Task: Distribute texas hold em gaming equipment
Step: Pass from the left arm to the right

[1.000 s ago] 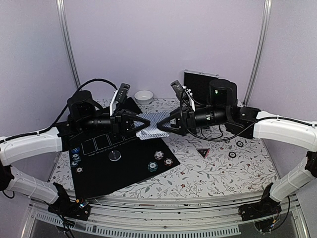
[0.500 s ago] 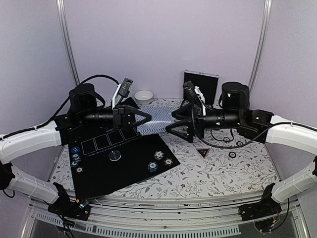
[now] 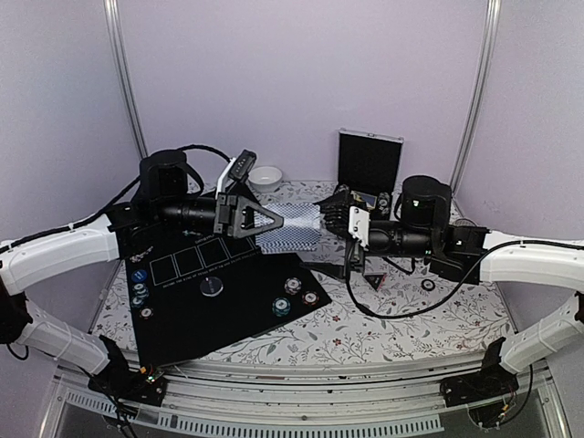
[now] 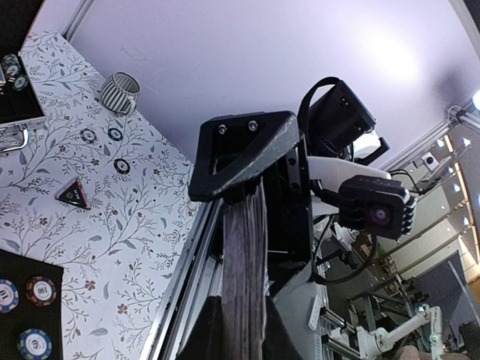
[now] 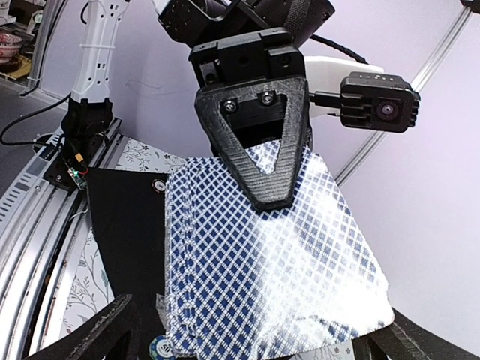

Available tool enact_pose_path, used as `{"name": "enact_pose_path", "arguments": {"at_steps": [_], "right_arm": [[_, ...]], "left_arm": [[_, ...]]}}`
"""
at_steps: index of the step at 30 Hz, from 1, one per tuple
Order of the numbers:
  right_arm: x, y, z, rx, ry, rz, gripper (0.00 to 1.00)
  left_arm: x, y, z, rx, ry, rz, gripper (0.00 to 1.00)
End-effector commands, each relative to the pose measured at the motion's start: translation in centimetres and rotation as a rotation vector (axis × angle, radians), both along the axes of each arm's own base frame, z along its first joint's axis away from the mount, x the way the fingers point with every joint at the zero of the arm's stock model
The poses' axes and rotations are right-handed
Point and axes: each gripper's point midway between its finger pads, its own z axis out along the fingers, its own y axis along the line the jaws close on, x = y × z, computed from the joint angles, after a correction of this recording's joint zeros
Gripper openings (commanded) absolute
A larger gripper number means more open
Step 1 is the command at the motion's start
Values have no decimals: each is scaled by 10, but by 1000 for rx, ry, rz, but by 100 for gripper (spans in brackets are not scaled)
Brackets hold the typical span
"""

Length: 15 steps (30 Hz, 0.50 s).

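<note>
Since a second ago my right gripper (image 3: pixel 336 234) has let go of the playing cards (image 3: pixel 297 228), spread its jaws as wide as I have seen them and backed off toward 3 o'clock. The left gripper (image 3: pixel 270 222) has meanwhile nudged the pack slightly toward 3 o'clock in the overhead view. The left jaws are pinched almost closed on one end of the pack. The cards hang in the air above the far edge of the black mat (image 3: pixel 228 310), just in front of the open right fingers and touching nothing else. From the right wrist I see the blue-grey backs slightly fanned and facing me, which I judge is deliberate: one hand holds the deck steady so the other can peel off a single card. The right gripper holds nothing now, so no card came away with it. On the mat the grey button (image 3: pixel 212 286) sits untouched, with a cluster of poker chips (image 3: pixel 294 297) at its 3 o'clock. The triangular marker (image 4: pixel 73 195) lies on the floral tabletop, well apart from the cards.
</note>
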Motion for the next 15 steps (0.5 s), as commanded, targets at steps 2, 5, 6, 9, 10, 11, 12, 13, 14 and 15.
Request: {"name": "enact_pose_path", "arguments": {"at_steps": [2, 5, 6, 9, 10, 11, 12, 13, 14, 15], "right_arm": [[2, 7, 21, 67, -112, 46, 99], [3, 8, 20, 73, -82, 97, 100], [1, 10, 20, 78, -78, 118, 99], [-5, 14, 23, 101, -72, 181, 97], [-8, 14, 25, 113, -58, 210, 96], [-8, 12, 26, 128, -50, 236, 96], [-11, 12, 27, 143, -31, 267, 95], [-11, 13, 26, 151, -18, 278, 95], [-11, 14, 26, 156, -9, 290, 95], [-10, 16, 25, 158, -8, 294, 95]], "left_arm": [[-8, -1, 9, -28, 17, -46, 0], [-8, -3, 9, -32, 19, -54, 0], [-8, -3, 8, -32, 24, -58, 0], [-10, -5, 7, -41, 36, -82, 0], [-11, -6, 8, -49, 38, -88, 0], [-12, -6, 9, -59, 36, -93, 0], [-13, -6, 11, -69, 33, -98, 0], [-13, -6, 12, -74, 34, -100, 0], [-12, -6, 11, -74, 37, -97, 0], [-11, -7, 11, -74, 37, -94, 0]]}}
